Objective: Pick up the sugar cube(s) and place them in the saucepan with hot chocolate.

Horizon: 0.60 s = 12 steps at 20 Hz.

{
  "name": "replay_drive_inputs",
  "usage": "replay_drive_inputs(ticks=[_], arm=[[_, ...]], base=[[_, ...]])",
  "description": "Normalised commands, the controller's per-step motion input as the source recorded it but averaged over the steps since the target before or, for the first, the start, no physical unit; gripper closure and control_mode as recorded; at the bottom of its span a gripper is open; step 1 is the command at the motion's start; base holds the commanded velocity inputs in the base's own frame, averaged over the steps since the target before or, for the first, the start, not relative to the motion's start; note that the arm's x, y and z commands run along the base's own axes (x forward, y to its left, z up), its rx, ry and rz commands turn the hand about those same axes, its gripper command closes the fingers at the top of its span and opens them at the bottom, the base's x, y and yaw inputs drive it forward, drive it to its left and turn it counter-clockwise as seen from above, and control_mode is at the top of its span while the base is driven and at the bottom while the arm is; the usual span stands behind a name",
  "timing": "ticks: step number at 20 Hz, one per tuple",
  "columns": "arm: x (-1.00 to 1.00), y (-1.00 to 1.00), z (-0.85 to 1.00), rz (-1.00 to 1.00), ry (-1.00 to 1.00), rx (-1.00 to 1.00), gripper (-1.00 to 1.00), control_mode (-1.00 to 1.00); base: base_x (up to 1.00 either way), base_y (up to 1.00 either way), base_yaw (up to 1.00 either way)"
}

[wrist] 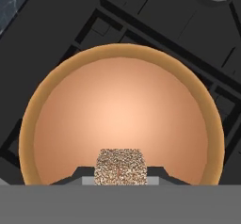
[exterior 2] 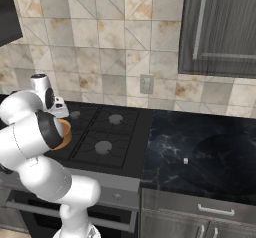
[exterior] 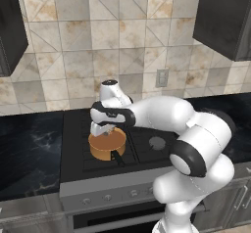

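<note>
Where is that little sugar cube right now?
The sugar cube sits pinched in the robot's hand, directly above the copper saucepan on the stove's front-left burner.

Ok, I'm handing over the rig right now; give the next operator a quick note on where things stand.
Claw: shut on a sugar cube, hovering over the saucepan on the front left burner of the stove.
Another sugar cube lies on the dark counter right of the stove.
Done: first cube picked and carried over the pan.
Left: release it into the pan, then fetch the counter cube.
</note>
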Motion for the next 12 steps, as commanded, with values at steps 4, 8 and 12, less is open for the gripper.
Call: replay_drive_inputs(ticks=[4,8,12], arm=[[0.00,0.00,-0.17,0.00,0.00,0.00,1.00,-1.00],[0.00,0.00,0.00,0.00,0.00,0.00,-1.00,-1.00],[0.00,0.00,0.00,0.00,0.00,0.00,-1.00,-1.00]], base=[[0.00,0.00,0.00],[0.00,0.00,0.00],[0.00,0.00,0.00]])
